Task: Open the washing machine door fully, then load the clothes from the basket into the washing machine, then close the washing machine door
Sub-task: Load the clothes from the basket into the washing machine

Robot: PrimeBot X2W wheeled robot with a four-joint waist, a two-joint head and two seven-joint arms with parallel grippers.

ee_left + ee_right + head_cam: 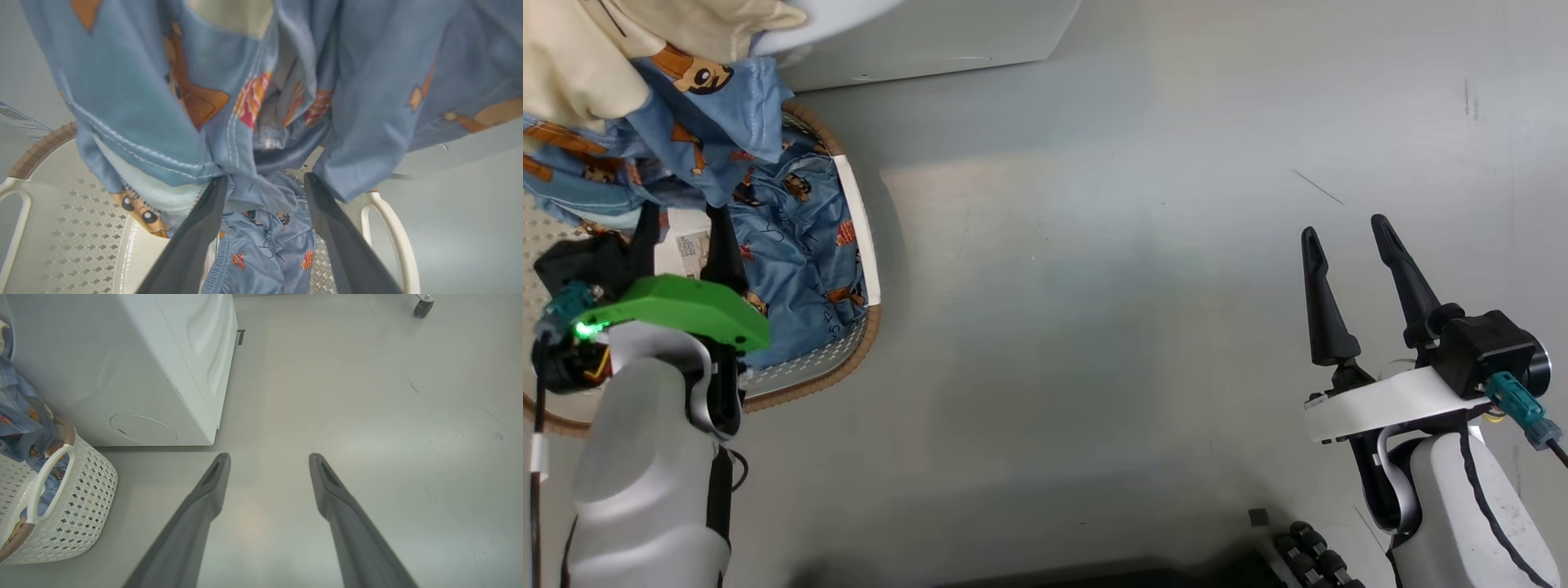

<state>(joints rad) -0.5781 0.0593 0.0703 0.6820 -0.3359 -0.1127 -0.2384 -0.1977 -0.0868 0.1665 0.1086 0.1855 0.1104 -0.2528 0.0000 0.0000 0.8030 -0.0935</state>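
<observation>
My left gripper [682, 214] is above the basket [859, 245], its fingertips at the lower edge of the clothes [686, 122], a bundle of blue printed garments hanging out of the washing machine with a cream piece on top. In the left wrist view the blue cloth [143, 102] bunches between the two fingers [204, 220], which stand apart around it. Another blue garment [261, 253] lies in the basket [392, 228] below. The white washing machine [931, 41] stands just beyond; its door is out of view. My right gripper [1343, 229] hangs open over bare floor, with nothing between its fingers [196, 514].
Grey floor [1094, 327] spreads between the basket and my right arm. In the right wrist view the basket [73, 498] sits against the washing machine [122, 355], which has a round cover [143, 428] low on its face. A caster wheel [423, 306] stands far off.
</observation>
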